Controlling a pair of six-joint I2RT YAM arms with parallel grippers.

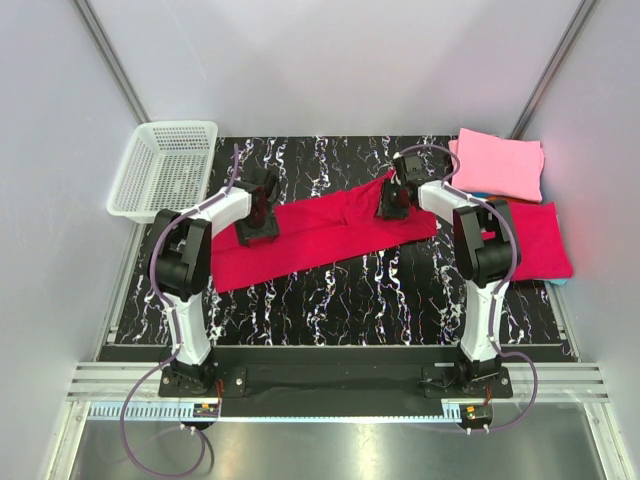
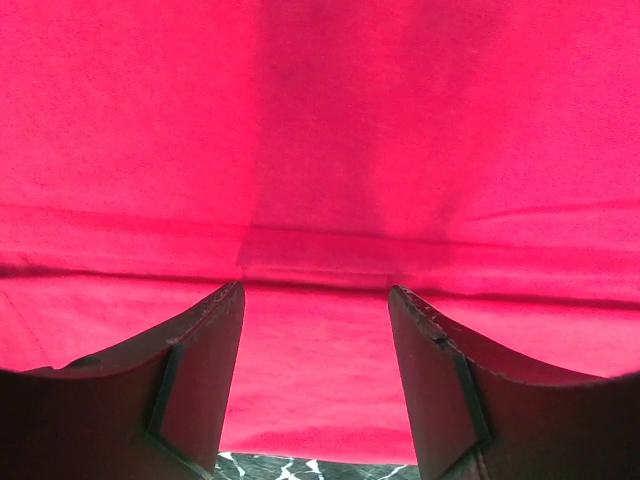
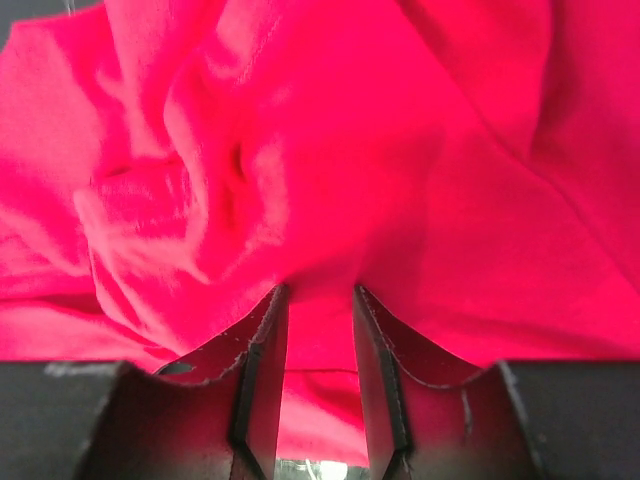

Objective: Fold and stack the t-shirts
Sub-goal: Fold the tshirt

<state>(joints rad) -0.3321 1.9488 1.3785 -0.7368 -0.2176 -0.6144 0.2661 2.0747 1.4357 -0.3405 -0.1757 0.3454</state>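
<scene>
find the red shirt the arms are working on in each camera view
Top external: the red shirt lies as a long slanted band across mid-table.
Left wrist: it fills nearly the whole frame, flat, with a fold line across.
Right wrist: it fills the frame, bunched up.
Landmark: the left gripper stands on the band's left end and the right gripper on its right end. Each wrist view shows its own fingers at the bottom.

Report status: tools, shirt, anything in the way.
Left tool open over middle red shirt. Right tool part open over its bunched end. Shirt lies as long strip. Pink shirt far right, not obstructing.
</scene>
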